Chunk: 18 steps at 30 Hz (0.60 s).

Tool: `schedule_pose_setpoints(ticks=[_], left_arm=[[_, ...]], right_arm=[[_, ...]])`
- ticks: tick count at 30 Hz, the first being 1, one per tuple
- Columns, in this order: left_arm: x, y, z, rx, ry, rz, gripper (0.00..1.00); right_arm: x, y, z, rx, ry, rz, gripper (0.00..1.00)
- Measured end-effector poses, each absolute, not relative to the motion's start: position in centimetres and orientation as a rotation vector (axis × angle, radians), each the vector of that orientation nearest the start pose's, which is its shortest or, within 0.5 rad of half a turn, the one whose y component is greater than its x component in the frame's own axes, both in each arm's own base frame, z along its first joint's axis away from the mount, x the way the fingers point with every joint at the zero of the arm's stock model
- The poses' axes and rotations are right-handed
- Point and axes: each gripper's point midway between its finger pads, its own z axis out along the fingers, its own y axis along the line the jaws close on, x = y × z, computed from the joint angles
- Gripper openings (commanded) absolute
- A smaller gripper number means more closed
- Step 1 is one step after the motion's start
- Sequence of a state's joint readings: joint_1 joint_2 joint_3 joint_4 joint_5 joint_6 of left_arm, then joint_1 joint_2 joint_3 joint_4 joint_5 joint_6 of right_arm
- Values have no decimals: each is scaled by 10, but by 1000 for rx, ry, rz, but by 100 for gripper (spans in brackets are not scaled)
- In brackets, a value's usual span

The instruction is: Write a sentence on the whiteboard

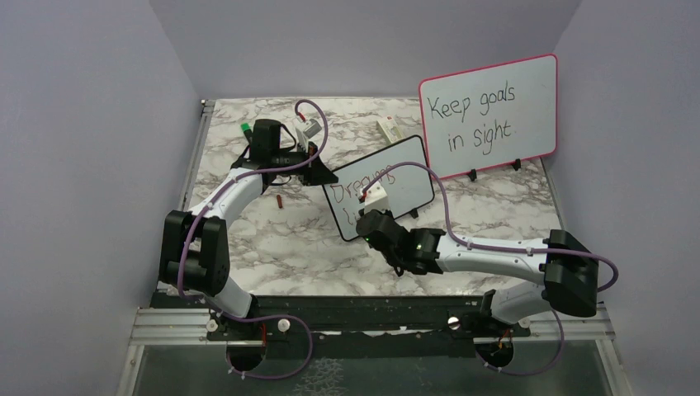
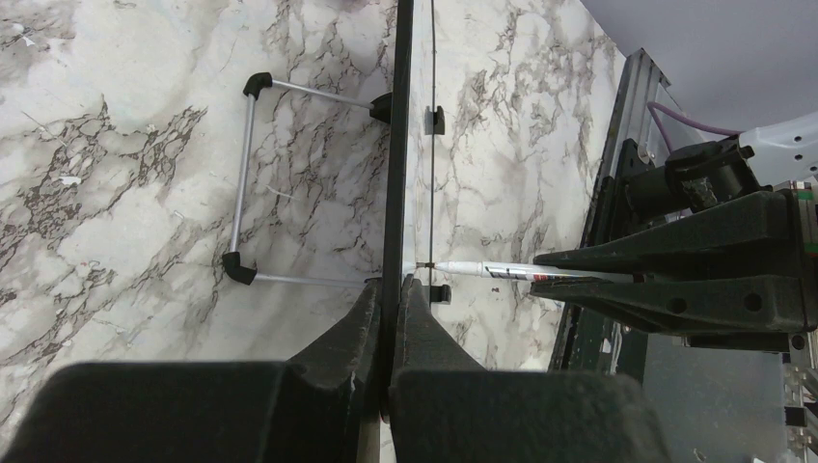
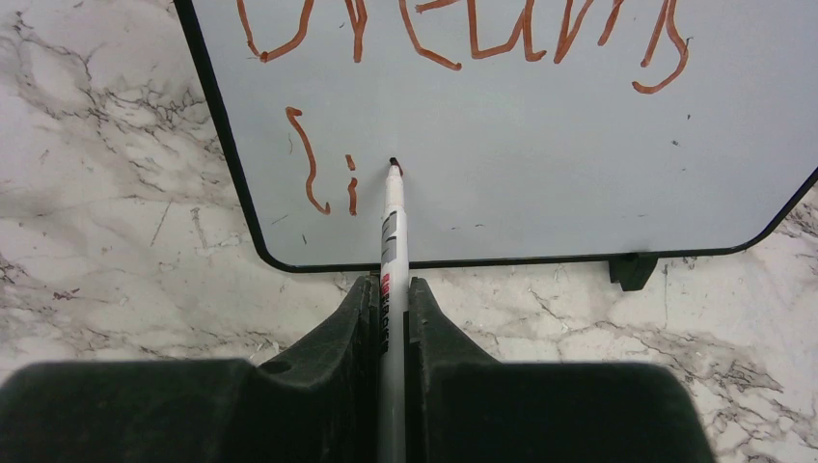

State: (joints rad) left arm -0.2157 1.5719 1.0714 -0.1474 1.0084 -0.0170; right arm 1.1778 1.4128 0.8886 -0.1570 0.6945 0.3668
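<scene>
From above, the small rectangular whiteboard with a thin black frame and rounded corners (image 1: 402,167) stands near the middle of the grey-veined marble table (image 1: 272,239), in front of and left of the larger pink-framed board with black writing (image 1: 491,115). The left gripper (image 1: 322,175) meets the small board's left edge, and the right gripper (image 1: 369,216) reaches in from the near right, covering part of its face. The red handwritten sentence (image 1: 369,176) is only partly legible here; it seems to begin "Dre". In the left wrist view the board appears edge-on, its black frame pinched tightly between the left gripper's two black fingers (image 2: 342,338). A thin wire stand (image 2: 246,183) props it from behind on the left. From the right, a slim white marker (image 2: 502,271) touches its tip to the board's face. In the right wrist view the right gripper's fingers are clamped narrowly on that marker's barrel. The dark tip rests on the white surface just right of a red "Li", below the larger word "Dreams". A small black foot (image 3: 632,270) sits under the board's near edge on the right.
</scene>
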Motion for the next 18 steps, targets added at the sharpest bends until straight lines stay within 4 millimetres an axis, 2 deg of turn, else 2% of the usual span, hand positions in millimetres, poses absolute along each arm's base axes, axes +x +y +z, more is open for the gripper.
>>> schedule_pose_setpoints(ticks=[18], left_arm=[[332,-225,179,760,1978,-1238,0]], right_arm=[[229,302,131,-504,2046,179,1]])
